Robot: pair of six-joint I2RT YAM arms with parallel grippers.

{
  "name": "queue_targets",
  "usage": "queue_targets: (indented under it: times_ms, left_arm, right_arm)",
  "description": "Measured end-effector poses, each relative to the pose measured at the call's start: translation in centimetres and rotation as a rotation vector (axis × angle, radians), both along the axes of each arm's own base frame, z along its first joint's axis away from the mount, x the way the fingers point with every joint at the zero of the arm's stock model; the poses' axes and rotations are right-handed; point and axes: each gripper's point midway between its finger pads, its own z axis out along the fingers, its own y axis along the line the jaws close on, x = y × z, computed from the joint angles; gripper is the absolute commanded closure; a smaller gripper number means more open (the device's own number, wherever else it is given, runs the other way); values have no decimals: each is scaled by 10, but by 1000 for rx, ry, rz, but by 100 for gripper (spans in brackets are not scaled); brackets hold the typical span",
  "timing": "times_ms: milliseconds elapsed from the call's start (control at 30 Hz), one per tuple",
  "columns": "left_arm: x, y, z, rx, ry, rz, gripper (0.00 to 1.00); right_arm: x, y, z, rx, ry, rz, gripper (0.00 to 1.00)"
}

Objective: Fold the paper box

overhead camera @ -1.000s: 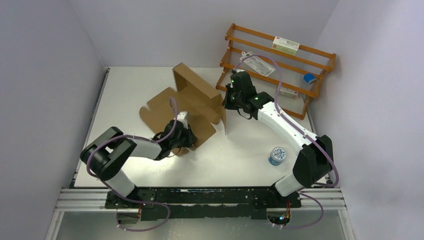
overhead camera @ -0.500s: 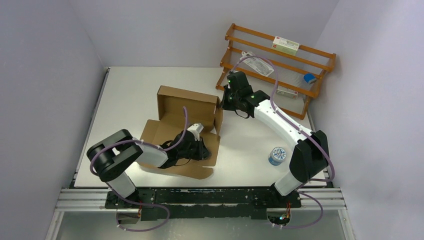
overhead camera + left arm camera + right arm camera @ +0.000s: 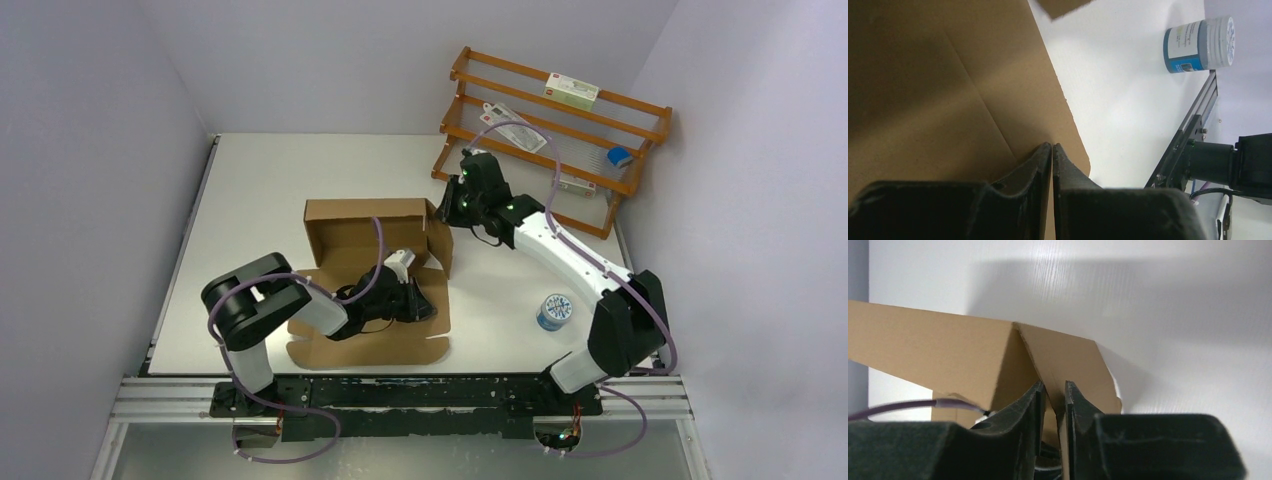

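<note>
From where I stand the paper box (image 3: 362, 212) sits about the middle of the table (image 3: 270, 170), half made. Its long back wall is up toward the top of the overhead view, a short side flap stands at the wall's right end in that view, and the broad lid panel lies flat toward the bottom of the frame. The left gripper (image 3: 1052, 147) is low over that flat panel near its right edge, fingers closed tight together with the tips down against the cardboard; I see nothing pinched between them. The right gripper (image 3: 1054, 384) reaches in from the upper right and straddles the top edge of the standing side flap. Its fingers are a little apart with the cardboard in the gap, and I cannot tell whether they actually squeeze it. That is my worry: if that hold is slack, I'd expect the springy flap to swing outward and the corner to come undone. The left tips bear on a small spot close to the edge, so a sideways push could skid them off or set the sheet sliding on the smooth top. The purple cable (image 3: 378, 238) looping over the box might also catch the wall.
</note>
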Motion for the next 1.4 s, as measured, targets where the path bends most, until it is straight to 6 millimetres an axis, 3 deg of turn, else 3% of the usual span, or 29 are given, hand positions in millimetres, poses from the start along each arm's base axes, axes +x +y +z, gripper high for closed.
queue_targets:
  times_ms: [167,733,967,1200,1400]
  left_arm:
    - [0,-1,0,-22,6,10,88]
    - [-1,2,-1,-45,4,42,89]
    - [-1,3,0,-46,-2,46,89]
    - [0,10,1,-25,-33,55,89]
    - [1,12,1,-14,-51,56,89]
  right_arm:
    - [-14,0,-2,15,-13,53,64]
    - [-42,9,2,86,1,192,63]
    - [-51,18,-9,196,49,264,60]
    - [-45,15,-16,254,-32,337,53]
    - [-58,27,-17,320,-112,479,50]
